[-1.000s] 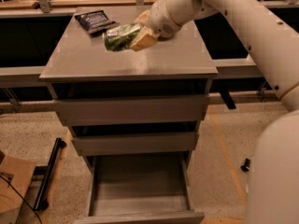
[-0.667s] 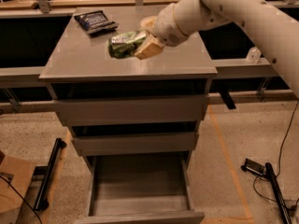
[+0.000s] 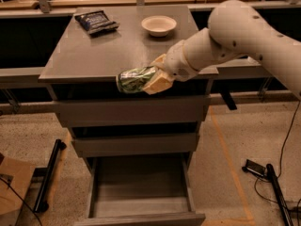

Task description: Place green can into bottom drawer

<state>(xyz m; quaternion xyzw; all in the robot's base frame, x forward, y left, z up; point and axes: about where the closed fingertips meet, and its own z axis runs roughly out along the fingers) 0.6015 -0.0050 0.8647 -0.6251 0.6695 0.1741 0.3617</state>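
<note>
End effector (image 3: 156,80): clamped on can (image 3: 131,79), held sideways at front edge of surface (image 3: 89,55), above open bottom drawer (image 3: 141,182).

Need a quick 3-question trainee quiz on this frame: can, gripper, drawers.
1. True or false: the gripper, at the cabinet top's front edge, is shut on the green can.
2. The bottom drawer is: A) pulled open, B) pushed shut, C) holding the can.
3. Fill in: on the cabinet top lie a dark chip bag and a white ____.
Key: 1 true; 2 A; 3 bowl.
</note>
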